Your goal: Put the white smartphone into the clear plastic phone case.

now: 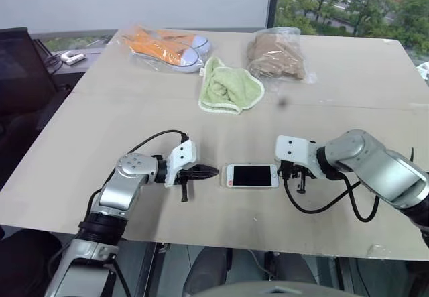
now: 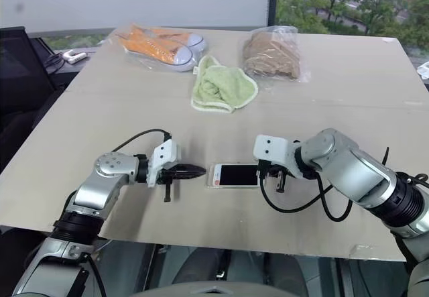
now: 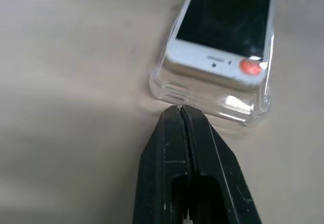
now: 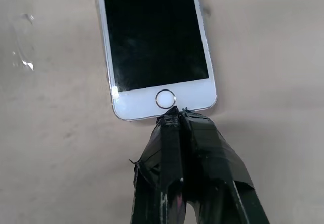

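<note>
The white smartphone (image 1: 251,175) lies screen up, flat in the middle of the table near its front edge. In the left wrist view its speaker end sits in the clear plastic phone case (image 3: 238,107), whose end wall juts out a little past the phone (image 3: 223,29). My left gripper (image 3: 181,108) is shut, its tips against that end of the case. At the phone's other end, my right gripper (image 4: 176,113) is shut too, its tips touching the phone's edge just below the home button (image 4: 165,98). The two grippers (image 1: 213,171) (image 1: 283,170) point at each other along the phone.
Farther back on the table are orange shoes in a clear bag (image 1: 164,47), a green cloth (image 1: 230,88) and a tan item in a clear bag (image 1: 277,55). The table's front edge (image 1: 221,243) runs close behind both arms.
</note>
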### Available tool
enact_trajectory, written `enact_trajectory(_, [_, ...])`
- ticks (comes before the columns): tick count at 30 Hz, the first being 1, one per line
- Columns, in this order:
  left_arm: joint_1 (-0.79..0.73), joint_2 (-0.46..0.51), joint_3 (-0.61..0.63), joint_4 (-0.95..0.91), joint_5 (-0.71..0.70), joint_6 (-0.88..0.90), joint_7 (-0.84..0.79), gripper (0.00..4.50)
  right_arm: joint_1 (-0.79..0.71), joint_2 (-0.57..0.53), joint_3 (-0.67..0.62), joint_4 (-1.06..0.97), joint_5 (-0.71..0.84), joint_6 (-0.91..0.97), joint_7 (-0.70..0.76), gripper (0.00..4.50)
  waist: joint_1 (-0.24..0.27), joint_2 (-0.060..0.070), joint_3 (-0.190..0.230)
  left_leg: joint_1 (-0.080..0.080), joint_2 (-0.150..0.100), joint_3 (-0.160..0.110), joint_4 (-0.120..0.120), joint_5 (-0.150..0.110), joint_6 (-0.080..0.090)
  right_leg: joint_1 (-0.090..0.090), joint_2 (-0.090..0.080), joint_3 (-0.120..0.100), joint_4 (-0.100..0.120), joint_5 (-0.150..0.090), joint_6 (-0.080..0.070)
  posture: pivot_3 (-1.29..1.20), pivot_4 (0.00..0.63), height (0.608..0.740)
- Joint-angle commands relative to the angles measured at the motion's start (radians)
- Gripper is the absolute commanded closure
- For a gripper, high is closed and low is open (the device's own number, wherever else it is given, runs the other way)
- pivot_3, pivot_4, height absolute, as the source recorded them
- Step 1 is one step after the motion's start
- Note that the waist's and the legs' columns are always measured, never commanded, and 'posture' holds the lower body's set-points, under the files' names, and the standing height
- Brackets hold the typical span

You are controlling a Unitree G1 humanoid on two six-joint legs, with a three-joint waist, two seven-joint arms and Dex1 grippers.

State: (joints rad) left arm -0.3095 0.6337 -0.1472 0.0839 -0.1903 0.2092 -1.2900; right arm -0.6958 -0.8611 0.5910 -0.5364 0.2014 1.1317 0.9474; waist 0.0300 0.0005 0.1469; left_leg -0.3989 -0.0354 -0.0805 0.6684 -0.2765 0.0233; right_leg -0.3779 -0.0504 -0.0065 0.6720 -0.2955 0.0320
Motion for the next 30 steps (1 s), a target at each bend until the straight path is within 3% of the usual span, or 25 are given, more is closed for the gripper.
enact_trajectory(1, [0.005,0.015,-0.049,-0.035,-0.02,0.033,-0.052,4.5,-0.011,-0.003,-0.024,-0.034,0.008,0.001,-0.003,4.45,-0.016,0.0,0.0,0.0,0.0,0.0,0.0,0.001,-0.002,0.0,0.0,0.0,0.0,0.0,0.0,0.0,0.15,0.74])
enact_trajectory(22, [-0.133,-0.128,-0.11,0.133,0.054,-0.068,0.034,4.5,0.018,-0.033,-0.055,-0.053,0.038,0.045,-0.026,4.45,-0.017,-0.001,0.0,0.0,0.0,0.0,0.0,0.0,-0.001,0.0,0.0,0.0,0.0,-0.001,0.001,0.0,0.15,0.74])
enact_trajectory(30, [-0.134,-0.133,-0.117,0.148,0.058,-0.085,0.033,4.5,0.014,-0.075,-0.108,-0.044,0.055,0.049,-0.03,4.45,-0.017,-0.001,0.0,0.0,0.0,0.0,0.0,0.002,-0.003,0.0,0.0,0.001,0.0,-0.001,0.001,0.0,0.15,0.74])
